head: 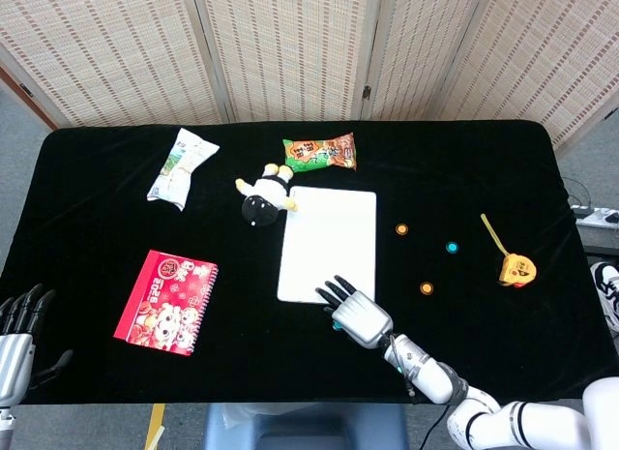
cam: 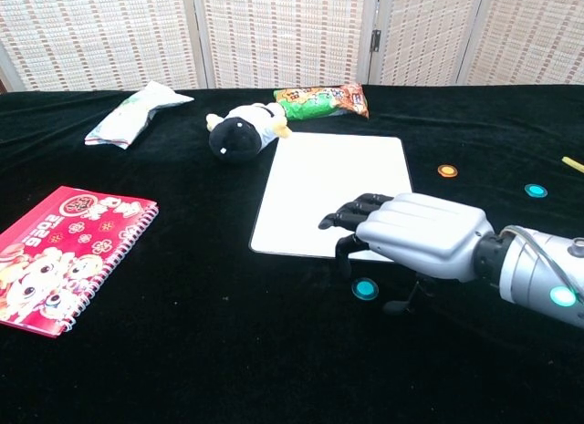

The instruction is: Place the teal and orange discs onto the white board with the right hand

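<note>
The white board [head: 327, 245] [cam: 333, 191] lies flat mid-table. One teal disc [cam: 365, 289] [head: 337, 325] sits just in front of the board's near edge. My right hand [head: 353, 310] [cam: 415, 237] hovers over it with fingers spread, fingertips above the middle of the board's near edge, holding nothing. To the right of the board lie two orange discs [head: 401, 229] [head: 427, 288] and a second teal disc [head: 452, 247] [cam: 536, 191]. The far orange disc [cam: 447, 170] shows in the chest view too. My left hand [head: 17, 334] rests at the lower left, fingers apart and empty.
A red notebook [head: 166, 302] [cam: 68, 253] lies at the left. A cow plush [head: 263, 198], a green-orange snack bag [head: 320, 152] and a white packet [head: 181, 166] sit behind and left of the board. A yellow tape measure [head: 515, 269] lies far right.
</note>
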